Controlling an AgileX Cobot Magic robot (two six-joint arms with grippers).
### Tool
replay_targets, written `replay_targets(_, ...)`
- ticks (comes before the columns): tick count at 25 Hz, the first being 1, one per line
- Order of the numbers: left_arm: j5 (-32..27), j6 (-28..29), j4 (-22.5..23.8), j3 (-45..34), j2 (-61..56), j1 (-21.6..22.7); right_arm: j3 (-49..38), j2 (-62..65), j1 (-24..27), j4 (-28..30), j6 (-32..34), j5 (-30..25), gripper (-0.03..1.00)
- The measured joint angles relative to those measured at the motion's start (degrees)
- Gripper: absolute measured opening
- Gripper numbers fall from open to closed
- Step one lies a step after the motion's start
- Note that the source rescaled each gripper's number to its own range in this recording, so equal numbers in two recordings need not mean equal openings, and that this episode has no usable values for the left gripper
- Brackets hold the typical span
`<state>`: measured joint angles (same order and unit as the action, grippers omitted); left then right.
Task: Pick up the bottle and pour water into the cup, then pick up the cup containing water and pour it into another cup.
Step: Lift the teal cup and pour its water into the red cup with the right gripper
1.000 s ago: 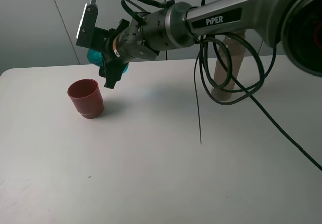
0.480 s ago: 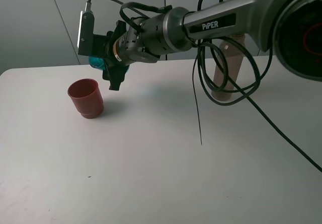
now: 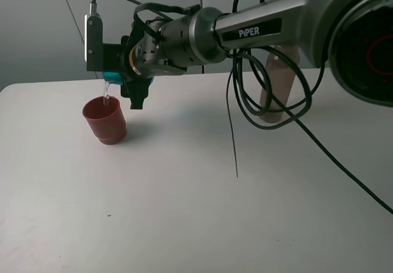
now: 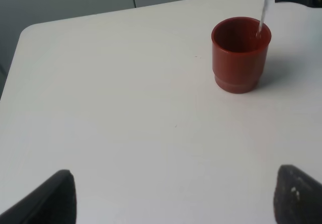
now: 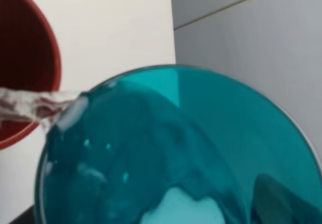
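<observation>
White worktop, grey wall panels behind. Right pincer reaches across to the left side and pinches the teal cup, tipped mouth-down above the red cup. Thin water stream falls from the teal rim into the red cup, which stands upright on the worktop. Bottle stands upright at the far right, behind the arm's cables, well apart from both cups. Left pincer is shut and empty, over bare worktop near the red cup.
</observation>
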<state>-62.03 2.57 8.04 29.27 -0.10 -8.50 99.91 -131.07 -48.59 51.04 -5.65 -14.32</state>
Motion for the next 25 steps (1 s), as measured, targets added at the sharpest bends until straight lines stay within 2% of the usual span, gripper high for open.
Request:
replay_targets(9, 0.0, 0.0, 0.0, 0.0, 0.0, 0.0, 0.39, 0.0, -0.36, 7.64, 2.99, -1.42, 0.15)
replay_targets(18, 0.0, 0.0, 0.0, 0.0, 0.0, 0.0, 0.39, 0.0, -0.67, 11.21, 7.78, -2.41, 0.15)
replay_targets(25, 0.0, 0.0, 0.0, 0.0, 0.0, 0.0, 3.63, -1.78, -0.67, 15.25, 11.94, -6.61, 0.15)
